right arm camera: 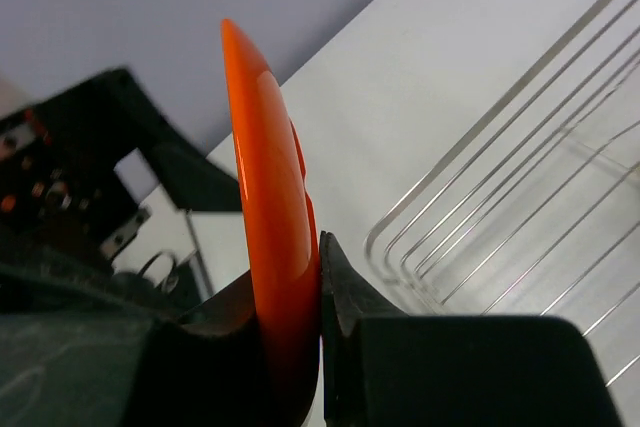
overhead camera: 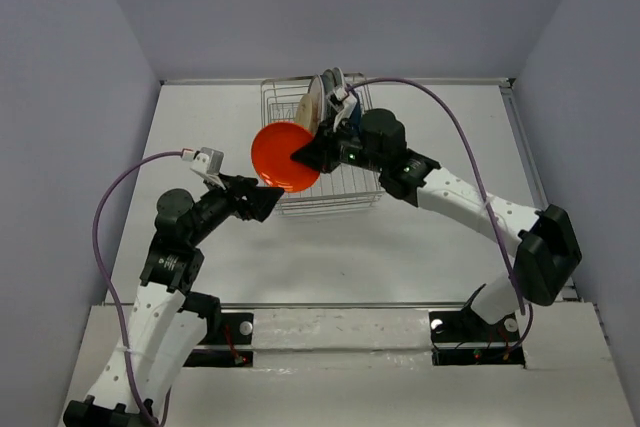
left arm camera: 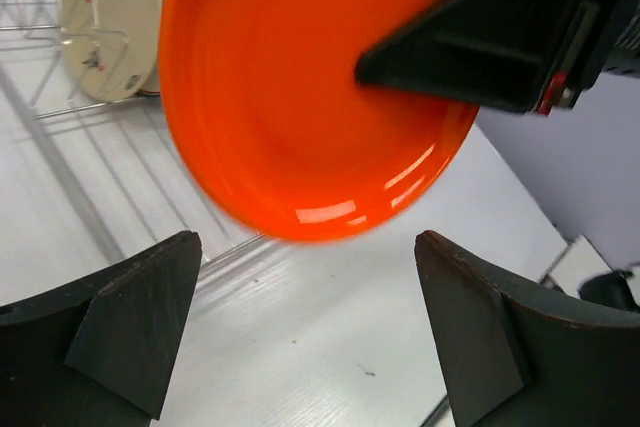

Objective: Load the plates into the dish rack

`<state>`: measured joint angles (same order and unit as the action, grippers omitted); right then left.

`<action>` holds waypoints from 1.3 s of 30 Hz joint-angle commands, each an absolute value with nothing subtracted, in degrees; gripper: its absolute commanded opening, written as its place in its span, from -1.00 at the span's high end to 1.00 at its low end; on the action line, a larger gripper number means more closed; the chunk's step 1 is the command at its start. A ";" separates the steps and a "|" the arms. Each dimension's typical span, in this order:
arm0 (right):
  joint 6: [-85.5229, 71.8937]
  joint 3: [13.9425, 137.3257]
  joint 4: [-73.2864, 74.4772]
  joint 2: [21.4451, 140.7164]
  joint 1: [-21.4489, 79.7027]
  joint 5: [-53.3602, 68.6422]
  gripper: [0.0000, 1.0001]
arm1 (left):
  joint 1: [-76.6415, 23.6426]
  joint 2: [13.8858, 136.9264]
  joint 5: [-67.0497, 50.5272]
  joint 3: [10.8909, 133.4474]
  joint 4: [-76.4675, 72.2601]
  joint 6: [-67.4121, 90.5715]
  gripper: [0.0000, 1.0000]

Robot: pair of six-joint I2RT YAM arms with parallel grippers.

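White counter, plain grey walls on three sides. Wire dish rack sits at the far middle of the counter; a cream plate stands on edge in its far end with other plates behind it, too hidden to name. Right tool is clamped on the rim of the orange plate, one finger on each face. It holds the plate in the air at the rack's near-left corner. Left tool is spread wide, just below the plate, touching nothing. The plate is tilted, hollow face toward the left arm and upward, back toward the rack. It is round, no long axis.
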<state>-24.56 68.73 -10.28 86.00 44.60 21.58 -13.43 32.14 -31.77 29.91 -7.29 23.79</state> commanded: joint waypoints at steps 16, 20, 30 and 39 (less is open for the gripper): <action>-29.53 118.71 13.62 118.63 44.47 -39.01 0.86 | -21.18 27.60 -0.62 35.60 5.53 19.94 -0.98; -28.83 126.01 15.03 125.30 44.47 -42.09 0.87 | -23.81 26.98 3.33 35.68 6.32 20.65 -0.98; -28.04 136.75 18.54 137.80 45.53 -44.74 0.86 | -27.60 25.23 8.35 35.42 7.47 21.80 -0.98; -28.04 137.29 18.63 141.50 46.05 -43.16 0.86 | -28.12 25.14 8.35 35.33 7.21 21.88 -0.98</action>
<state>-28.36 134.21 19.46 141.08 45.15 -41.17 -27.79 25.63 6.98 33.17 9.08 21.56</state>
